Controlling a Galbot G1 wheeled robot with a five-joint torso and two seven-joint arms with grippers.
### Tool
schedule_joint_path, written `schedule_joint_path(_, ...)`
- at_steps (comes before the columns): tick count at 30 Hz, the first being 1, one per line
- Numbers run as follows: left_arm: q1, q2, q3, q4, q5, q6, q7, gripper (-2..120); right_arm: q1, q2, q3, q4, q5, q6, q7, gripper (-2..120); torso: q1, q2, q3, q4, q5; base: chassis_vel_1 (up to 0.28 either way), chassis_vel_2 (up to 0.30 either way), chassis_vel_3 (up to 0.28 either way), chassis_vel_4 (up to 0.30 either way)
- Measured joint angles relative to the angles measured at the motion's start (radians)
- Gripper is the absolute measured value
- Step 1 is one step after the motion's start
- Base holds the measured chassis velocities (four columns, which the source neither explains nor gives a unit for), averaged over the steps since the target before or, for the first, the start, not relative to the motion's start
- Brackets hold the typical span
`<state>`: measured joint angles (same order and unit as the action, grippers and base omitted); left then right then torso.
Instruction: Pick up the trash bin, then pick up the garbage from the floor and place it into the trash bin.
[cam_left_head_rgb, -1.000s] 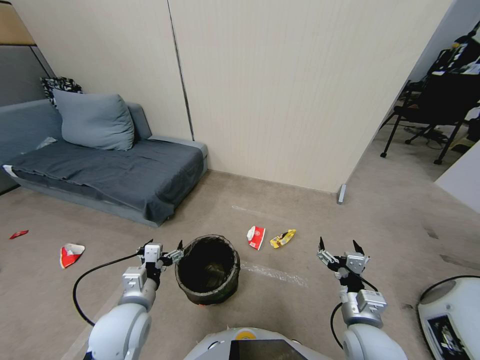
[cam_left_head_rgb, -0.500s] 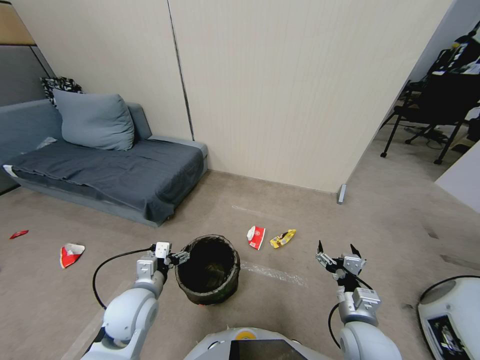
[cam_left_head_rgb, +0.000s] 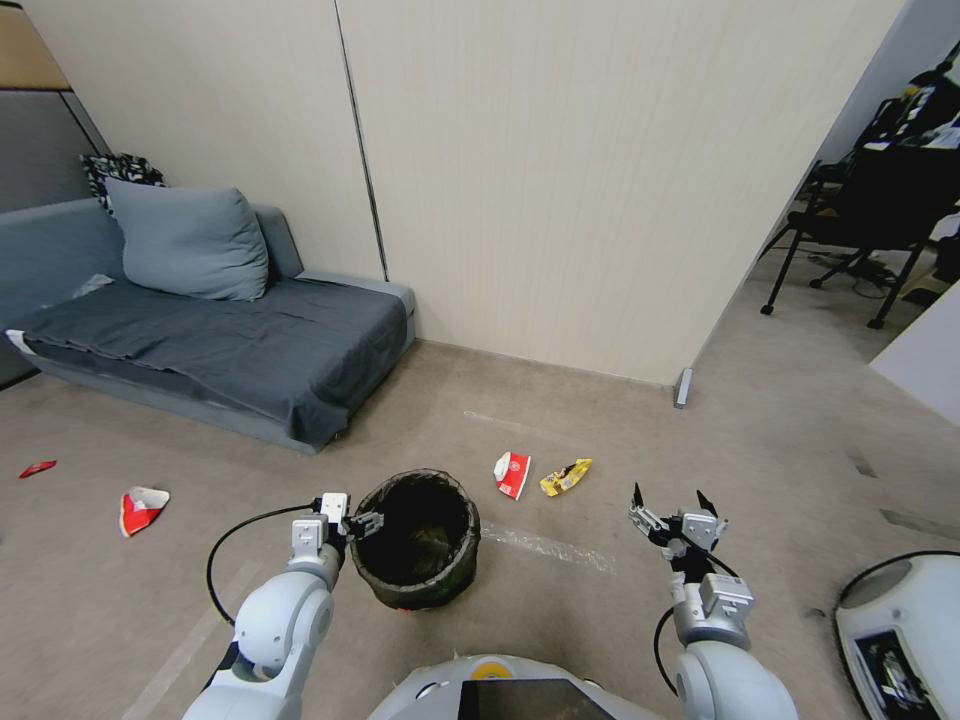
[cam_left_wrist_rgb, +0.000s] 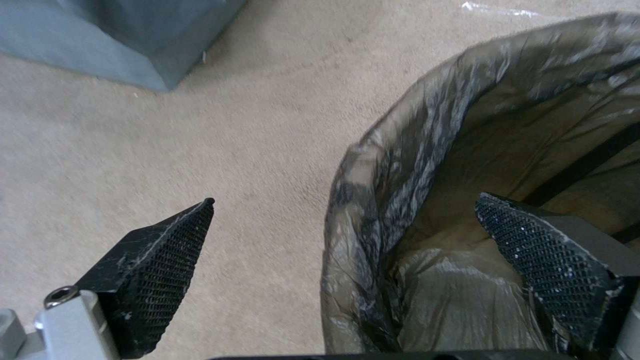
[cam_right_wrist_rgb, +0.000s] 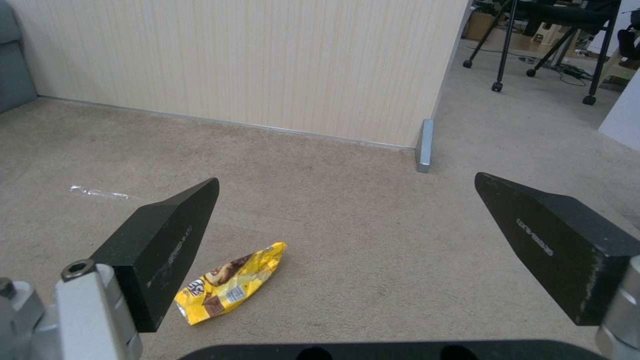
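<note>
Far left of the head view: red scrap, then a red-white wrapper on the floor. Left end effector wide open, straddling the bin rim at lower centre, one finger inside, one outside, gripping nothing. Red-white wrapper and yellow wrapper just beyond the bin. Right end effector lower right, wide open, empty, above the floor.

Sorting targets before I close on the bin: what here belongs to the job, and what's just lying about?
Job:
trash bin, its rim between the open left gripper fingers
yellow wrapper
red-and-white wrapper
red-and-white scrap
small red scrap
right gripper, open, empty

Lying about:
sofa
pillow
chair
</note>
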<state>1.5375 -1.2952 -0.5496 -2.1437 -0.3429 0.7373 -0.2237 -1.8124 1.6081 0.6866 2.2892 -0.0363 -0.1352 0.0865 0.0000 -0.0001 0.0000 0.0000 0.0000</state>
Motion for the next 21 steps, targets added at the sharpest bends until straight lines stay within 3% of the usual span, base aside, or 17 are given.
schedule_joint_path(21, -0.023, -0.002, -0.004, 0.067, -0.039, 0.0, -0.001, 100, 0.007, 0.0, -0.011, -0.016, -0.017, 0.003, -0.001, 100, 0.0, 0.0, 0.0, 0.0, 0.0, 0.0, 0.0, 0.0, 0.0)
